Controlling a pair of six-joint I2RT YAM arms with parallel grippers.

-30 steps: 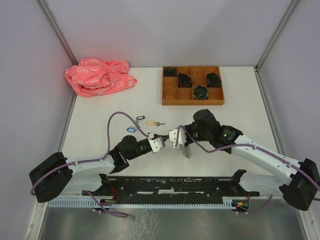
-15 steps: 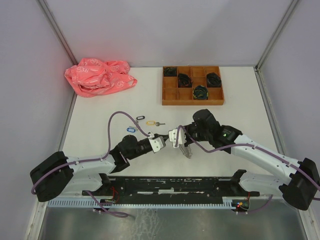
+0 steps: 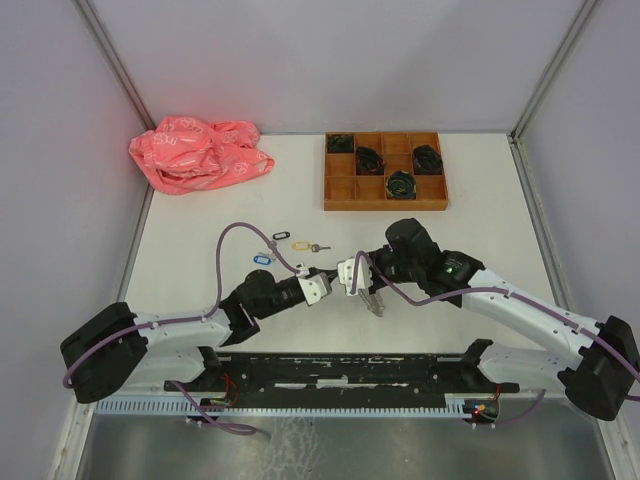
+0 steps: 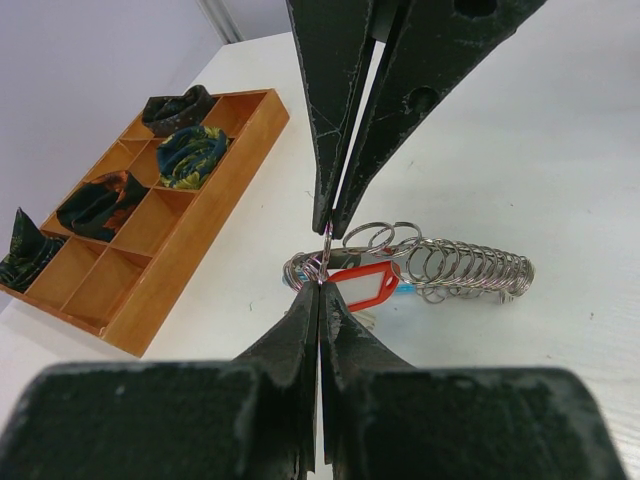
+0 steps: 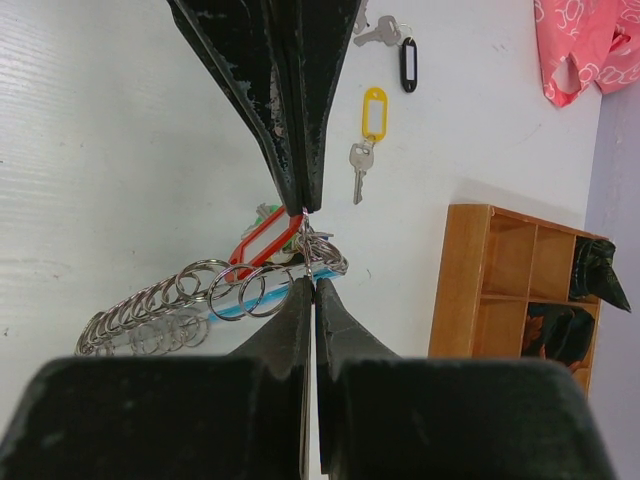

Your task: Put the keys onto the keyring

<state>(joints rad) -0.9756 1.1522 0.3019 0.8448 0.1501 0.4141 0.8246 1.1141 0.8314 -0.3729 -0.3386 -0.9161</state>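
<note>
Stretching diagonally nearward, slightly rightward: keyring (image 3: 374, 303)

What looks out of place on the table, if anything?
A crumpled pink bag lies at the far left corner of the table. It seems unrelated to the loose keys. Nothing looks spilled or damaged.

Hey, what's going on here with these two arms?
Both arms meet in the middle. The left gripper and right gripper are shut tip to tip, each apparently pinching wire at one end of the keyring, where a red tag sits. The yellow-tagged key and black-tagged key lie loose on the table.
</note>
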